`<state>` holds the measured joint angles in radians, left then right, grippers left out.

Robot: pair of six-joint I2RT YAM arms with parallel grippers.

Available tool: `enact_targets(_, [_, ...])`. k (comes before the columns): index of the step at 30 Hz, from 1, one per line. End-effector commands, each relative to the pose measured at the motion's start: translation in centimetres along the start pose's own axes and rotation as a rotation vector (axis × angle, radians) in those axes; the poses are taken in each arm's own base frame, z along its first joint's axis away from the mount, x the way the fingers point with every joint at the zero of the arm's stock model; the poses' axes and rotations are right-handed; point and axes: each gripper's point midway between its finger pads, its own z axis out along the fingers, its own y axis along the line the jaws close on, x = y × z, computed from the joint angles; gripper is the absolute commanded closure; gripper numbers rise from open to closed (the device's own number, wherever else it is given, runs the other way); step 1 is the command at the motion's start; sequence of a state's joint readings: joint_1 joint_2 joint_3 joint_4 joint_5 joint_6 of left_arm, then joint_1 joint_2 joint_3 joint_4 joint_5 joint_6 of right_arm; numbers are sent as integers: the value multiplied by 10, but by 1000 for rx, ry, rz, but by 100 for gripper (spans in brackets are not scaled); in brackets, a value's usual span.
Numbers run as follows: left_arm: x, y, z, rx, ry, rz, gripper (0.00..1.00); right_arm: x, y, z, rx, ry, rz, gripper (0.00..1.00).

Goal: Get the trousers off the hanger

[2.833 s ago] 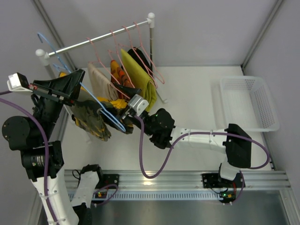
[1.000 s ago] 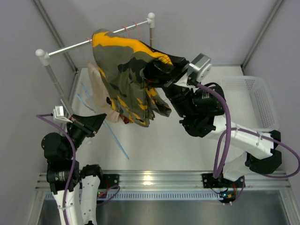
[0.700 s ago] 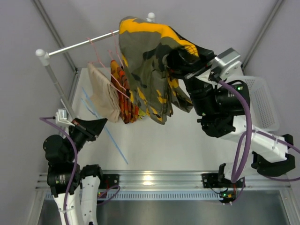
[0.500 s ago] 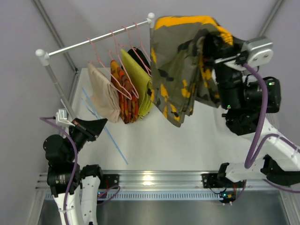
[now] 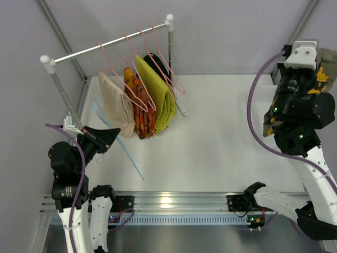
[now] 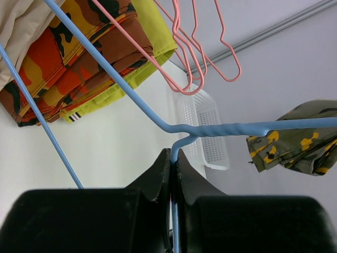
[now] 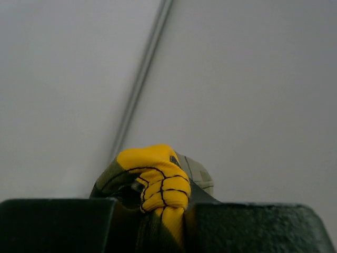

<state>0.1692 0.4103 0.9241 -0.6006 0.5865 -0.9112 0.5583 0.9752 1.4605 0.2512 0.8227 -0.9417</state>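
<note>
Left hand [image 6: 172,161] pinched tight on one shoulder of blue wire hanger [image 6: 221,129], just beside twisted neck, lower left of top view, over counter [image 5: 210,147]. Hanger bare. Right hand [image 7: 163,211] up at right edge, clamped on bunched camouflage trousers [image 7: 155,182]; trousers dangle well apart from hanger. Rail [image 5: 105,45] at upper left carries pink hangers [image 5: 158,58], beige garment [image 5: 116,103], orange-red garment [image 5: 138,103], yellow-green garment [image 5: 158,95].
</note>
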Motion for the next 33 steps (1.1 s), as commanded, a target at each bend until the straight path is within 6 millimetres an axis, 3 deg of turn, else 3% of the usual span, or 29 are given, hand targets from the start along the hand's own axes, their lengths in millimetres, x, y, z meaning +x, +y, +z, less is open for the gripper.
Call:
enact_targets(1, [-11, -15, 5, 56, -21, 10, 100, 22, -33, 2, 76, 117, -116, 100])
enact_targets(8, [-14, -14, 11, 67, -15, -11, 100, 101, -55, 21, 235, 349, -367, 100])
enact_targets(16, [-13, -6, 15, 45, -18, -19, 100, 136, -81, 33, 315, 420, -442, 100])
enact_targets(19, [-14, -4, 18, 44, -15, -30, 100, 160, -81, 41, 320, 483, -509, 100])
enact_targets(24, [-15, -4, 20, 45, -15, -34, 100, 232, -60, 58, 296, 627, -657, 100])
enact_targets(29, [-16, -6, 20, 48, -12, -31, 100, 299, -22, 66, 188, 699, -691, 100])
enact_targets(33, [-17, -6, 20, 48, -15, -27, 100, 325, 0, 81, 146, 699, -674, 100])
